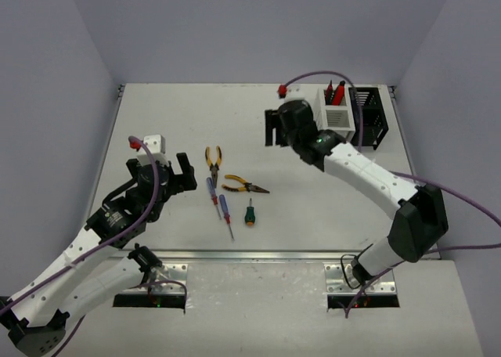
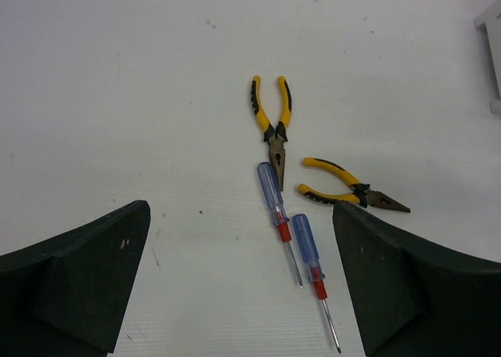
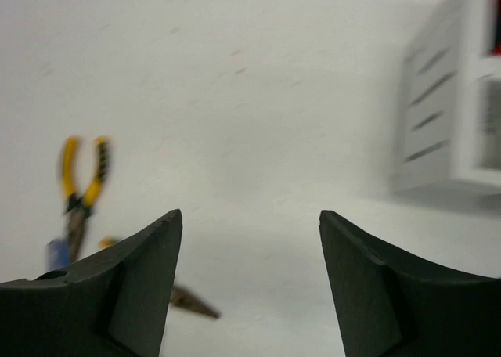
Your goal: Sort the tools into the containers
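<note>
Several tools lie mid-table: two yellow-handled pliers [image 1: 213, 157] [image 1: 244, 186], two blue-and-red screwdrivers [image 1: 211, 191] [image 1: 225, 212] and a stubby green-handled screwdriver [image 1: 250, 214]. Red utility knives [image 1: 337, 92] stand in the white bin [image 1: 335, 118]; the black bin [image 1: 373, 119] is beside it on the right. My left gripper [image 1: 184, 177] hovers open just left of the screwdrivers [image 2: 275, 208] [image 2: 309, 251], nothing between its fingers [image 2: 78, 279]. My right gripper [image 1: 272, 128] hangs open and empty left of the white bin [image 3: 442, 122], above bare table, with one pair of pliers [image 3: 78, 181] ahead.
Both bins sit at the back right corner near the table's right edge. Grey walls close the table at the back and sides. A purple cable arcs over the right arm by the white bin. Bare table lies between the tools and the bins.
</note>
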